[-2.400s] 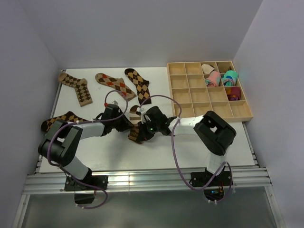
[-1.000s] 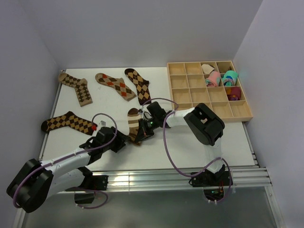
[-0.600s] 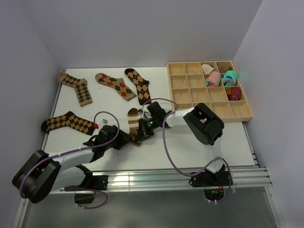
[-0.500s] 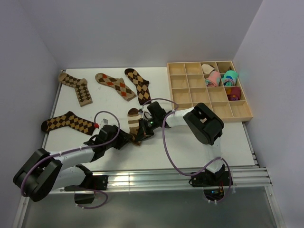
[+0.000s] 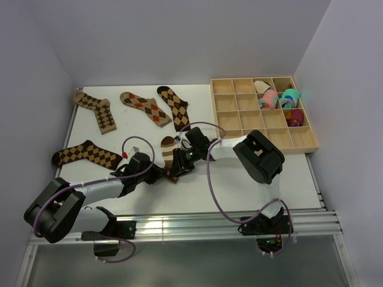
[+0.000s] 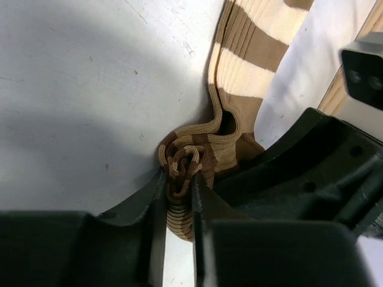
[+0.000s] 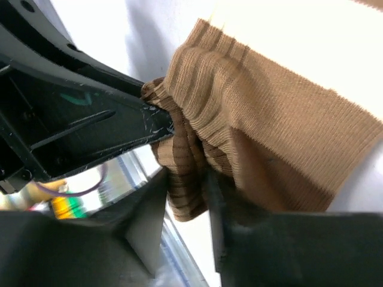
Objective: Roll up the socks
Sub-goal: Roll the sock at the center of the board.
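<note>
Clamping the striped sock's (image 6: 245, 54) rolled end, left tool (image 6: 179, 182) meets right tool (image 7: 185, 197).

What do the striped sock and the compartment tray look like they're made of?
The striped sock: soft ribbed knit, matte; ribs and limp folds show up close. The compartment tray: probably unfinished wood or plywood, judging by its tan, thin dividers.

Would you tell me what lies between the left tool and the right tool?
The rolled end of the striped sock, pinched by the left tool; both wrist views show it.

Ribbed knit striped sock (image 6: 239, 66), matt white table (image 6: 78, 89), pale wooden tray (image 5: 226, 103).
</note>
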{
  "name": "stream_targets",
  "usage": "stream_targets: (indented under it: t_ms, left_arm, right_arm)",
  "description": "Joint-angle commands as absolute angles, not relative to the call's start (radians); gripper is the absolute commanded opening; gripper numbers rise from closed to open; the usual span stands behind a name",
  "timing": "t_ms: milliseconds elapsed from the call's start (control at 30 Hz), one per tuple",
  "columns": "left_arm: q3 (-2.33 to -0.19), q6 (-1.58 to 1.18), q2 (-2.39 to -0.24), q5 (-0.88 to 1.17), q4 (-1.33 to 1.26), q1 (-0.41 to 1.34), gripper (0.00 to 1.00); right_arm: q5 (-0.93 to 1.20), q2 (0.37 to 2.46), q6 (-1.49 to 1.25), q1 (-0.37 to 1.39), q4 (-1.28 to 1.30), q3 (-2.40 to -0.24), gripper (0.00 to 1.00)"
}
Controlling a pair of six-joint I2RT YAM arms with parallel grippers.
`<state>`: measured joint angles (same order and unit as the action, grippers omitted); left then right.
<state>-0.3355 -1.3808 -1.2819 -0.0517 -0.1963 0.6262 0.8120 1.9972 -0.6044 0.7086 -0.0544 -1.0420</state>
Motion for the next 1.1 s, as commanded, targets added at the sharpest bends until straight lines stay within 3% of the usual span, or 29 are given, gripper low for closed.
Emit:
stream_targets:
  t_ms: [0,100,200,433,667,1067]
  left_arm:
    - [-0.366,-1.345,-1.312,-0.095,-0.019,0.630,0.15]
    - [-0.413,-1.315,-1.325,-0.113,0.067,0.630,0.07]
    - [-0.454,-1.281,-1.348,-0.118,0.109,0.630,0.03]
    - [-0.514,-1.221,-1.374,-0.107,0.163,0.630,0.03]
    - [-0.538,-1.200,-1.388,-0.084,0.181,0.630,0.03]
    - [-0.541,-1.187,-1.385,-0.066,0.179,0.630,0.03]
  right_arm:
    - [0.603,1.935,-0.490,0.727,0.070,-1.034,0.43]
    - [0.464,1.850,-0.425,0.742,0.167,-1.065,0.53]
    - [0.304,1.757,-0.364,0.781,0.212,-1.071,0.57]
    - [-0.050,1.545,-0.201,0.960,0.039,-0.909,0.48]
    - [-0.112,1.511,-0.062,1.069,-0.170,-0.821,0.44]
    - [-0.179,1.673,-0.011,1.170,-0.216,-0.874,0.48]
